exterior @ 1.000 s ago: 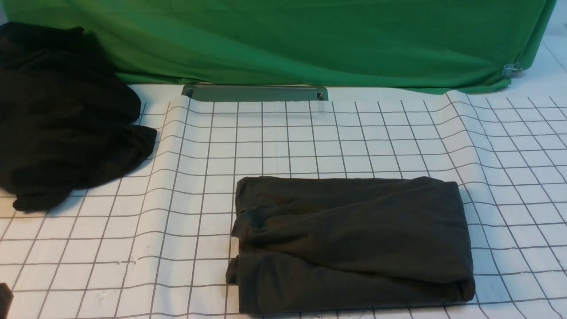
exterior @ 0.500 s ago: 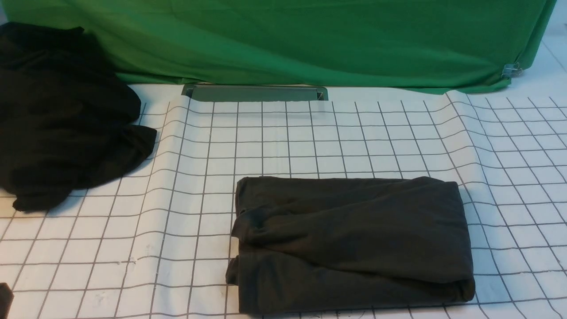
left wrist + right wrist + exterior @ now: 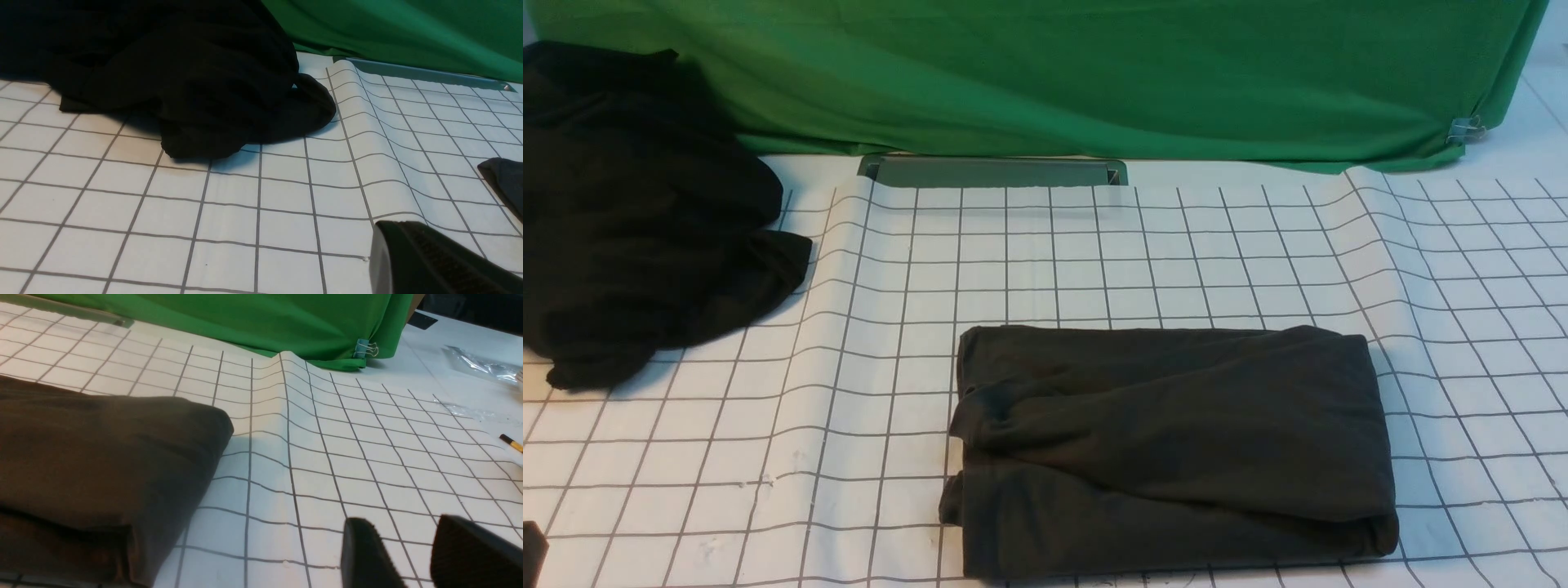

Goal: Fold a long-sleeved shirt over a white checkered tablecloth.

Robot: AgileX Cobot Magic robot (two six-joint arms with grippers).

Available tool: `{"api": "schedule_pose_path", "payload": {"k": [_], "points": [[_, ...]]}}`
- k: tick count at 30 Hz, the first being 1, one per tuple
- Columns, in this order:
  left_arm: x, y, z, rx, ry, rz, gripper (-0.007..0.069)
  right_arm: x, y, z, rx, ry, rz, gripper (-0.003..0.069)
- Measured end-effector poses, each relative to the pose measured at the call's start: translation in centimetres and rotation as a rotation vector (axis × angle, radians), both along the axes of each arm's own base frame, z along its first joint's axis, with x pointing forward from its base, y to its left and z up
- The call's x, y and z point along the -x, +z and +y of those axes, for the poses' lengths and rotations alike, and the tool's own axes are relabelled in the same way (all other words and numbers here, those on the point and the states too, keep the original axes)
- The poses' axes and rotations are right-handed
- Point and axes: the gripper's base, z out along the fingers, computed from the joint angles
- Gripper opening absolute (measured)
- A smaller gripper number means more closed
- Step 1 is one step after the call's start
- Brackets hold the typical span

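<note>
White checkered tablecloth [image 3: 1094, 253] bears the folded long-sleeved shirt [image 3: 1168, 449]; left jaws pressed together, right jaws spread, empty.

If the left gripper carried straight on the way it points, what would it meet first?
Probably bare white checkered tablecloth, then the black cloth heap; the left gripper sits well above the table, and depth is unclear.

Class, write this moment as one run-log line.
long-sleeved shirt: folded on white checkered tablecloth | left gripper: shut, empty | right gripper: open, empty

A green backdrop cloth [image 3: 1094, 73] is hanging across twelve o'clock (a binder clip [image 3: 1466, 128] is pinching its two-o'clock corner), a grey slot [image 3: 992, 171] lying below.
</note>
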Motion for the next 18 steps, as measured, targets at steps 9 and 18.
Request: {"api": "schedule_pose_path", "payload": {"k": [9,18], "points": [[0.0,0.0,0.0,0.0,0.0,0.0,0.0003,0.0,0.0,0.0,0.0,0.0,0.0,0.0242],[0.0,0.0,0.0,-0.007,-0.001,0.0,0.0003,0.0,0.0,0.0,0.001,0.0,0.0,0.0242]]}}
